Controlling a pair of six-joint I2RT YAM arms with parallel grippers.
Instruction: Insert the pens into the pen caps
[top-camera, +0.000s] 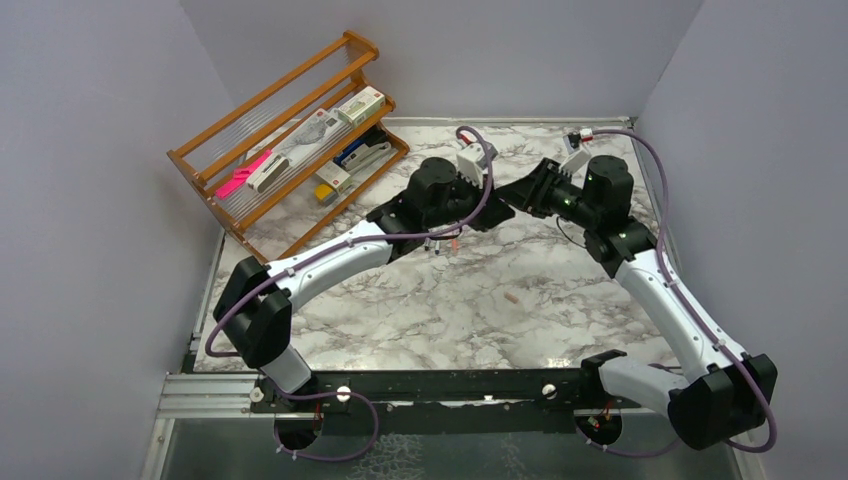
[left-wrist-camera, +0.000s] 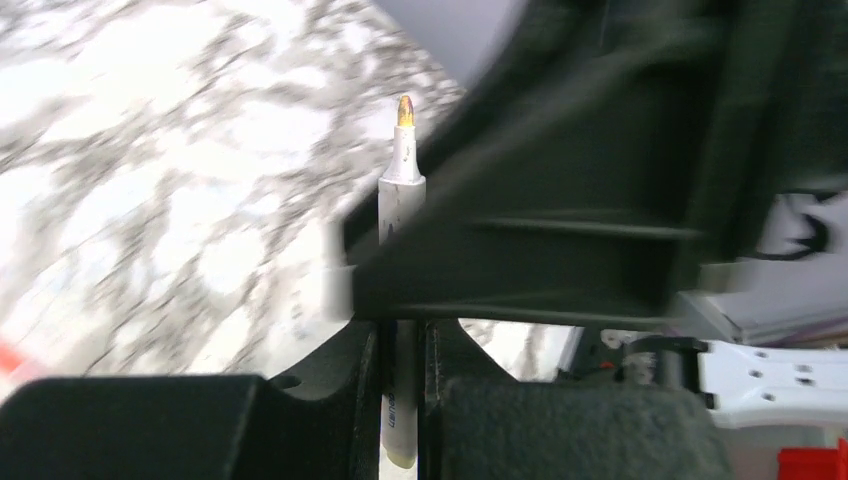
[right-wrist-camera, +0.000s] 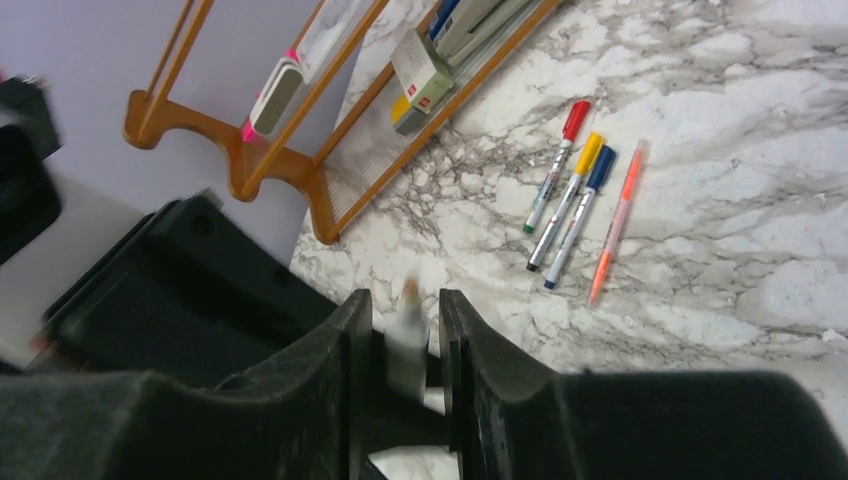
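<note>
My left jaws pinch an orange-tipped pen (left-wrist-camera: 402, 190); my right jaws sit narrow around something blurred (right-wrist-camera: 405, 345), whether gripping I cannot tell

Marble table with a rack, four pens and a loose cap

The white, grey-veined marble table (top-camera: 430, 310) carries a wooden rack (right-wrist-camera: 318, 215), which stands ahead of the right pincer (right-wrist-camera: 405, 305) and off to its left, its foot resting on the stone beside the wall; ahead of the pincer and to its right four pens lie flat, close together and nearly parallel, slanting away from it: a red-capped pen (right-wrist-camera: 553, 172) nearest the rack, then a yellow-capped pen (right-wrist-camera: 565, 205), a blue-capped pen (right-wrist-camera: 577, 222) just beside that, and a salmon-orange pen (right-wrist-camera: 617, 222) slightly apart on the outside; a small pale pink cap (top-camera: 512, 297) lies alone on bare marble behind the pincer, toward the arm bases
</note>
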